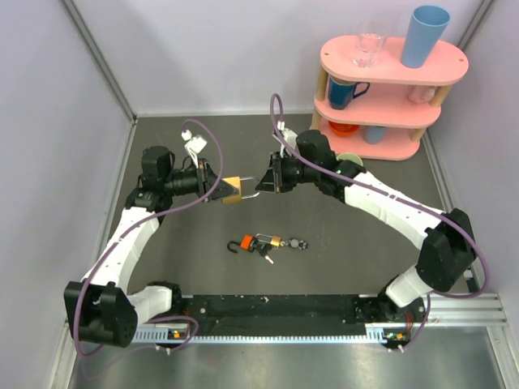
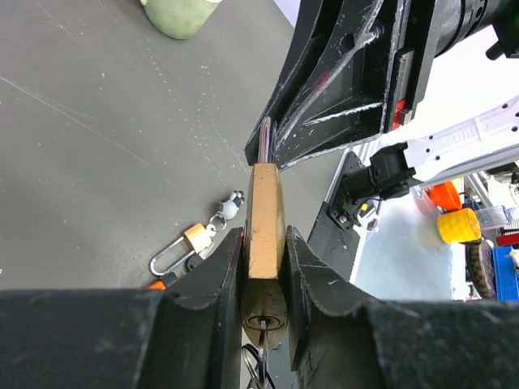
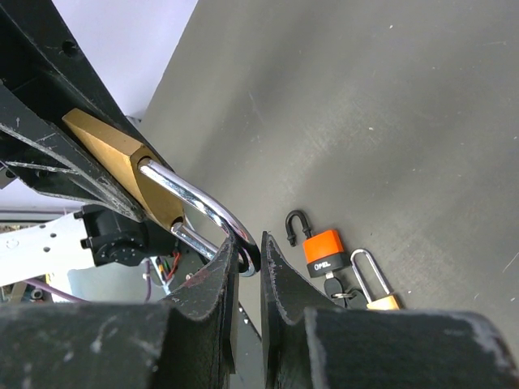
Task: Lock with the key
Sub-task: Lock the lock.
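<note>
A large brass padlock hangs above the table between both arms. My left gripper is shut on its body, one finger on each flat side. The thin silver key sits in the keyhole on the lock's underside, with wire rings hanging from it. My right gripper is shut on the bend of the silver shackle. The shackle's short leg appears to end just outside the body. In the top view the right gripper faces the left gripper.
On the table below lie an orange-and-black padlock with its shackle open, a small brass padlock, dark keys and a round charm. A pink shelf with cups stands at the back right, with a green cup near it.
</note>
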Controlling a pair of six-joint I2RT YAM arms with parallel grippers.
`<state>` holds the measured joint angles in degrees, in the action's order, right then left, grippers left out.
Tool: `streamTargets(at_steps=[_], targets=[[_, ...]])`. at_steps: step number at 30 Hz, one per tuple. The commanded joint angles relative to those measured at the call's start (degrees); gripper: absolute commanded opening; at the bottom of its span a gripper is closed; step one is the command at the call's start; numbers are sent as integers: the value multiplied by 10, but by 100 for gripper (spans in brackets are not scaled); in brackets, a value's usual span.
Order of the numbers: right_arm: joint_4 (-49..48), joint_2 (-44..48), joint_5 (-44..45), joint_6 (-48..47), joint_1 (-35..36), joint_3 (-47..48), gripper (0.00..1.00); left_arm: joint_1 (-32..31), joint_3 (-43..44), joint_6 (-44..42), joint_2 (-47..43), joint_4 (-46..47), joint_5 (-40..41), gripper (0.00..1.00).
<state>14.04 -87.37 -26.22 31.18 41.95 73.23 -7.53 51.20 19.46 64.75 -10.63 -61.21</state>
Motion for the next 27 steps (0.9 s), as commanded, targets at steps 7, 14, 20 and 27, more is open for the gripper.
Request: streamTargets(at_steps=[7,14,20,27], targets=[[-108,26,-93,35,45,55,0,-22,-10,67,3,168,-27,0],[-108,14,-96,37,55,75,0,-30,-15,80,4,195,-29,0],[-111,12,-110,45,60,92,0,-40,-17,75,8,199,-22,0],[-122,17,-123,63,66,103,0,-51,-13,72,14,196,-9,0]])
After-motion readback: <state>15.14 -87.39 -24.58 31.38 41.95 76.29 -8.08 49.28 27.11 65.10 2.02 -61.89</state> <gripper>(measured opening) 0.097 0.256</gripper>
